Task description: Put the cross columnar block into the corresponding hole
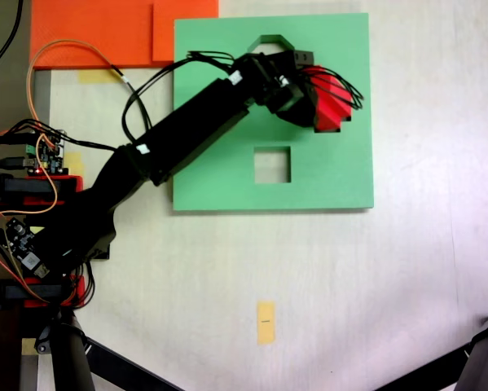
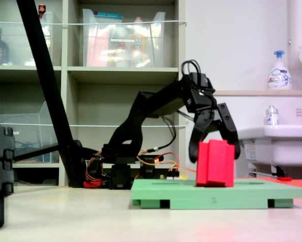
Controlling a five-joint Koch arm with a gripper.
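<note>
the red cross columnar block (image 2: 215, 163) stands upright on the green foam board (image 2: 211, 194), seen from the side in the second exterior view. its base meets the board's top surface, and most of its height is above the board. from this low angle i cannot tell whether the bottom has gone a little way into the corresponding hole or merely sits on it. in the first exterior view the block (image 1: 331, 104) lies towards the board's right edge, partly covered by the arm. the plus-shaped cutout itself is hidden under the block and the arm, so its outline cannot be checked. the square cutout (image 1: 272, 164) and the octagonal cutout (image 1: 270, 42) are both empty.

the end effector (image 2: 214, 142) hangs over the top of the block with its jaws at the sides. one black finger comes down on each side of the block's upper part. whether the tips touch the foam, or are clamped on it, is not clear.

judged from this, the carrying is done and the block is at the right spot on the board. what seems left is seating it fully, since it is far from flush with the board.
</note>
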